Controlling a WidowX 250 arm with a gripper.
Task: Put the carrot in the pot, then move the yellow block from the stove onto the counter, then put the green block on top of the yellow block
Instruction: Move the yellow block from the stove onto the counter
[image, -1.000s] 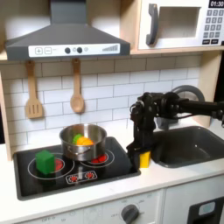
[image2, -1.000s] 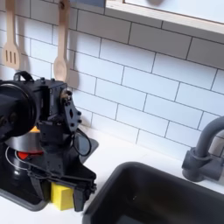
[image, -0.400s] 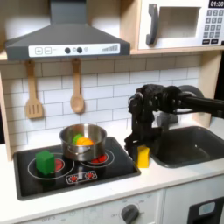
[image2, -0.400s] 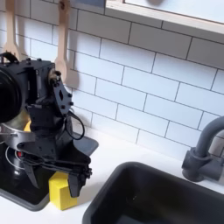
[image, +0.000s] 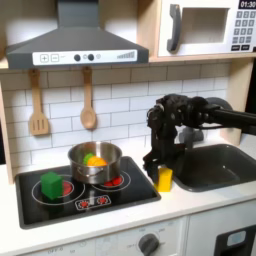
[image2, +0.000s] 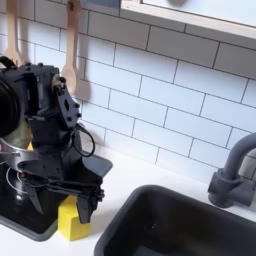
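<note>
In the first exterior view we see the yellow block (image: 164, 179) standing on the bench (image: 150, 212) between the stove (image: 85, 190) and the sink (image: 215, 165), right at the gripper (image: 157, 165). The arm reaches in from the first exterior view's right, wrist bent down.

In the second exterior view the gripper (image2: 62, 196) hangs open right at the block (image2: 70, 219).

Yellow block (image: 164, 179); green block (image: 50, 184); orange carrot (image: 95, 159); black stove (image: 85, 200)

Shiny steel pot (image: 94, 160), glossy black stove (image: 60, 205), matt yellow block (image2: 70, 220).
</note>
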